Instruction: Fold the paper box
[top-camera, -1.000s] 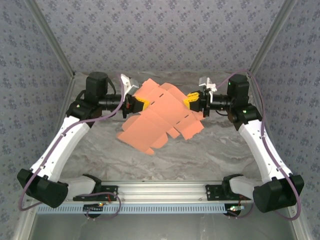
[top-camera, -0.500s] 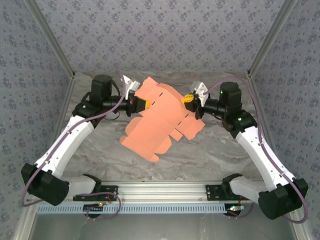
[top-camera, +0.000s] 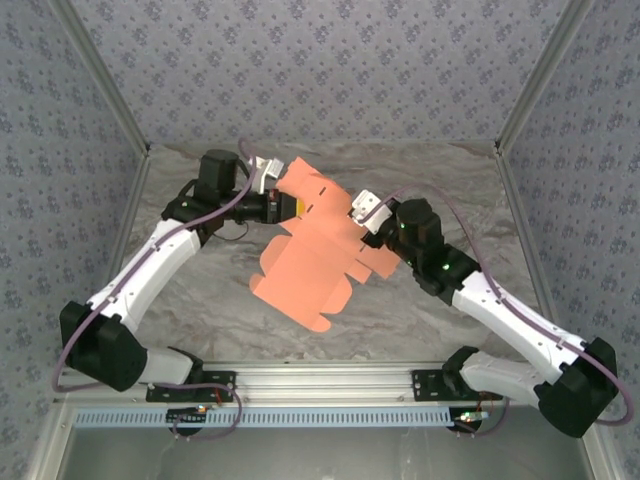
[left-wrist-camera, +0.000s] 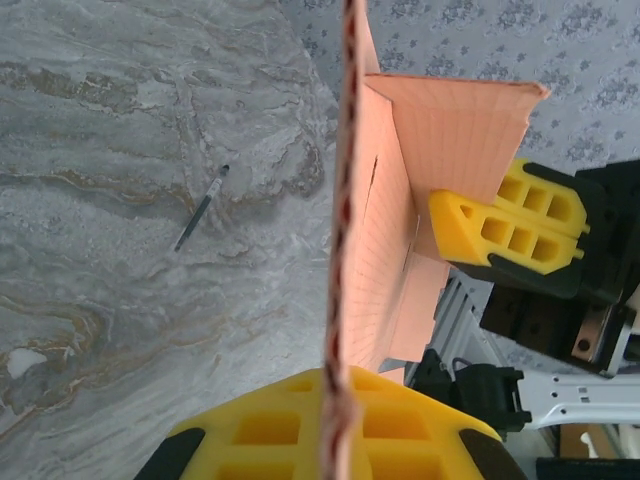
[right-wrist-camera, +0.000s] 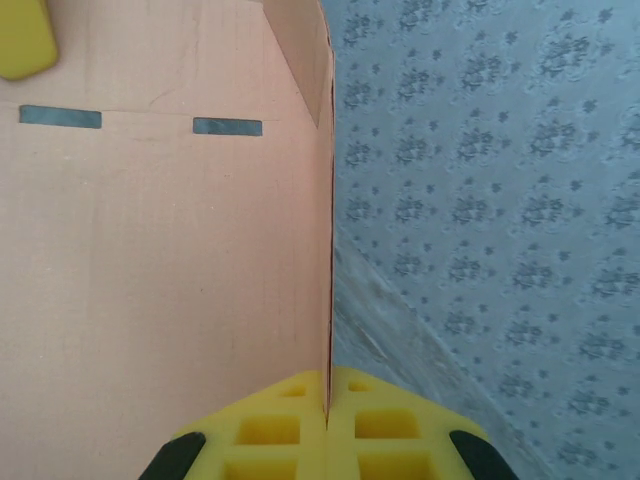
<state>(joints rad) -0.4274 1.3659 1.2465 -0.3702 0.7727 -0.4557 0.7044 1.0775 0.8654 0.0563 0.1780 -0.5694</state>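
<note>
Right claw (right-wrist-camera: 327, 388) further across paper box (top-camera: 310, 268)

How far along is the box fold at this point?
Done: the paper box sheet is picked up, and one panel stands bent at a crease in the left wrist view. In hand: left fingers and right fingers each pinch an edge of it. Left: most panels lie flat, tabs loose, no closed box.

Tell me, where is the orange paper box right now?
In the top view, the salmon-orange flat card sheet is held over the middle of the marbled table, pinched between the left fingers and the right fingers.
</note>
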